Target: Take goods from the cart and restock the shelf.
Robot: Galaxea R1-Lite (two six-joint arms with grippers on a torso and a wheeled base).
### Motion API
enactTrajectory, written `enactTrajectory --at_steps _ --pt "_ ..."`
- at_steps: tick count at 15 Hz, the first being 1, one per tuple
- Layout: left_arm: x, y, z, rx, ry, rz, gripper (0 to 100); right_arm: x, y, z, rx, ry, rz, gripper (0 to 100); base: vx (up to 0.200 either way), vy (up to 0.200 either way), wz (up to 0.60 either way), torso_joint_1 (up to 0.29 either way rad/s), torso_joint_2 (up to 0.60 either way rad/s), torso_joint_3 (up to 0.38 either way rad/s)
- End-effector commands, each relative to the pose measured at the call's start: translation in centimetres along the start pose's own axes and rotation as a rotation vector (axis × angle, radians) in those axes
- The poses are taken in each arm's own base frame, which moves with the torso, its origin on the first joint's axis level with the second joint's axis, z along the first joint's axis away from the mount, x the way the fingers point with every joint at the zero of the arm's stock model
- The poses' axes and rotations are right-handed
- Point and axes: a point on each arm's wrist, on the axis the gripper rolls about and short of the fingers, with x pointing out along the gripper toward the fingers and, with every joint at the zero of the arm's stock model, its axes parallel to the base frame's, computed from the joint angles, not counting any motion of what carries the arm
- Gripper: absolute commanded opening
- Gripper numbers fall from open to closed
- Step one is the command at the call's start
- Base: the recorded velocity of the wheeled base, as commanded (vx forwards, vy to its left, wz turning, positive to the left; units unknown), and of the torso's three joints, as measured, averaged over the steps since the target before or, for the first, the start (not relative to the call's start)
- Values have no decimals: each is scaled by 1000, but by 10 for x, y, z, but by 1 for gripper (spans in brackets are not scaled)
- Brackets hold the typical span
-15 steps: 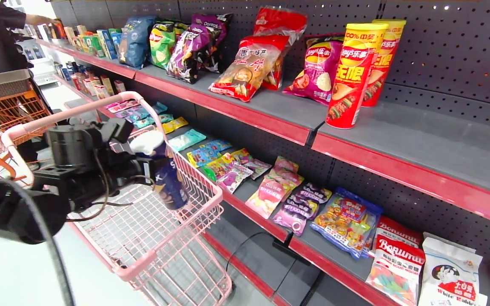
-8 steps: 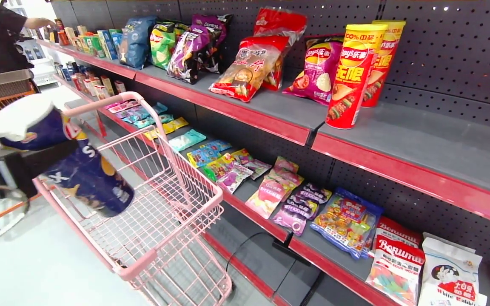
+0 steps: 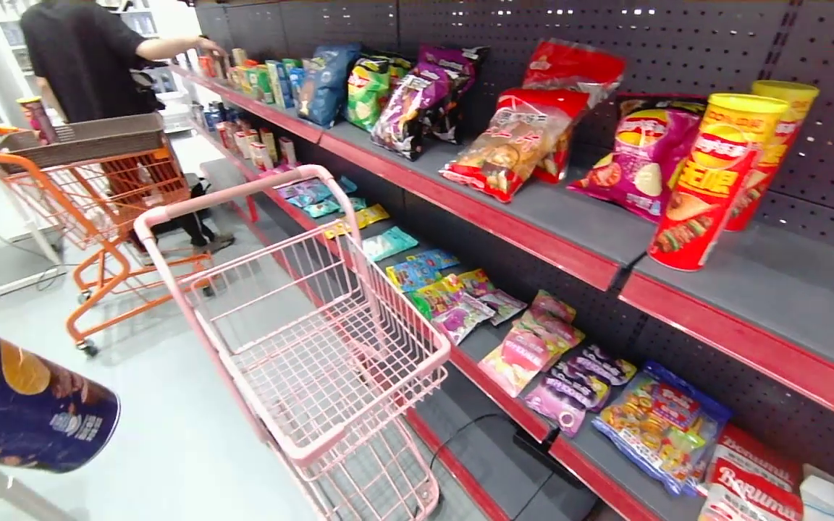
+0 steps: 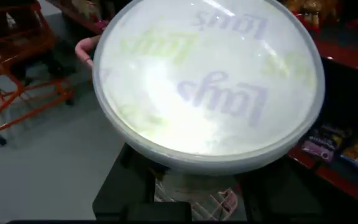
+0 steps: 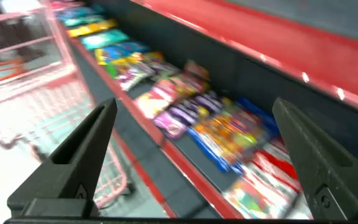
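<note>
**One blue can held up by the left claw, right claw empty**

One blue can (image 3: 22, 409) is in the air at the low left edge of the head view. It lies almost on its side, its flat bottom turned toward the pink cart (image 3: 301, 311). The can is outside the cart, beside it, and well apart from the shelf (image 3: 786, 289). In the left wrist view its white lid (image 4: 207, 81) is very close to the camera. The dark fingers of the left claw (image 4: 197, 186) sit at both sides of the can under the lid, so this claw is closed around it.

The right claw (image 5: 191, 155) is spread wide, with nothing between its two black fingers. It hangs in front of the lower shelf level, where flat packets of sweets (image 3: 525, 354) lie in a row.

On the upper level two yellow cans (image 3: 706, 188) stand upright, one behind the other, and next to them are bags of chips (image 3: 504, 152). An orange cart (image 3: 91, 188) stands farther down the aisle, behind the pink one.
</note>
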Motion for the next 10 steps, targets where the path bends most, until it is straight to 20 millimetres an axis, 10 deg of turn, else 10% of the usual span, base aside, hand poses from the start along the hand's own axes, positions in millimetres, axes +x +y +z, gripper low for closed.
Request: enactTrajectory --at_steps 1,5,10 --pt "-30 -1 -11 1 -42 -6 0 0 0 0 0 0 0 100 0 0 600 217 -574 -354" --pt "-38 0 -26 1 -37 -7 0 0 0 0 -2 0 2 100 0 0 600 238 -594 -359" --pt "-38 0 -25 2 -37 -6 0 0 0 0 0 0 2 100 0 0 0 74 -186 -107"
